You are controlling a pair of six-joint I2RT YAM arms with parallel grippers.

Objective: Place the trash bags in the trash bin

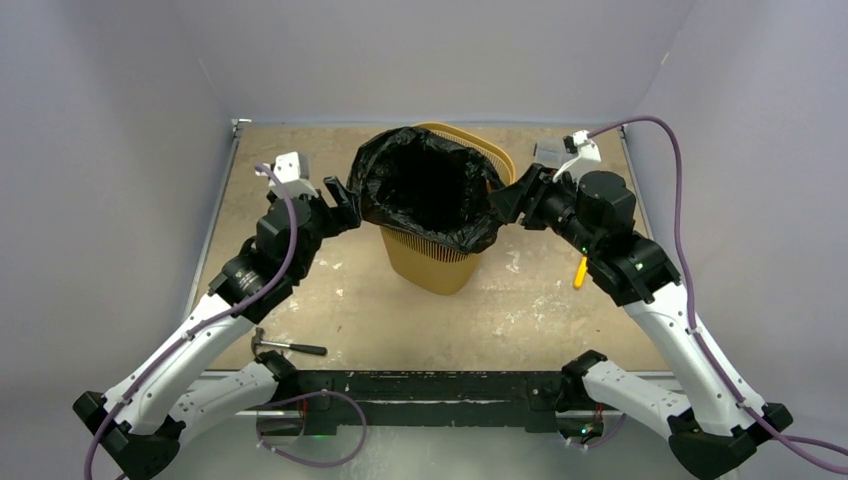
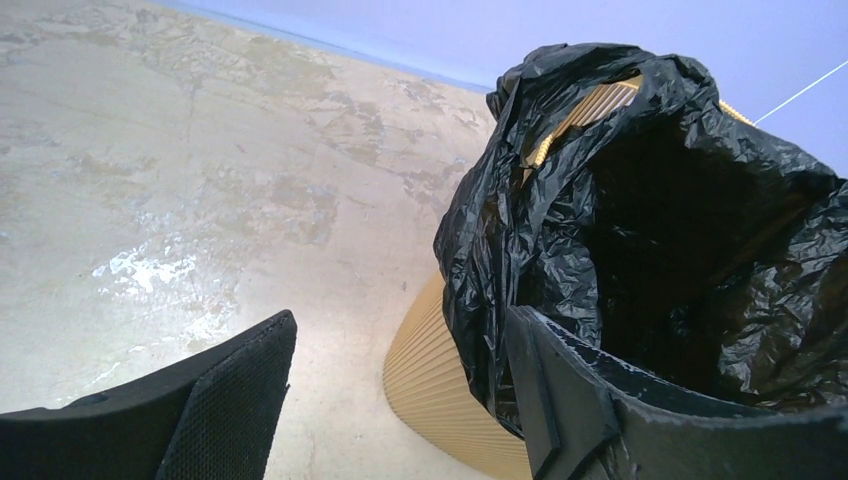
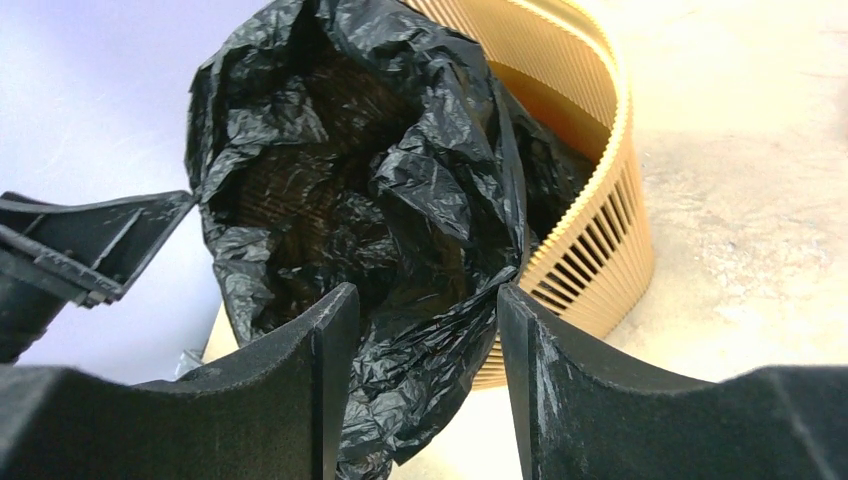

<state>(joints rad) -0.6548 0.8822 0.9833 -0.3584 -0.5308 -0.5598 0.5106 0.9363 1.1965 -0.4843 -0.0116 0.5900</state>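
Your trash bin (image 1: pixel 430 265) stands mid-table with the black trash bag (image 1: pixel 430 185) inside, spread over its rim; far-right rim bare. Left gripper (image 1: pixel 347 205) fingers apart beside the bag. Right gripper (image 1: pixel 505 203) fingers apart, film between them. Hammer (image 1: pixel 288 346) lies well apart.

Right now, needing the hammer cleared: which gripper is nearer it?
Left. The left gripper hovers past the hammer, beside the trash bag; right gripper is across the bin.
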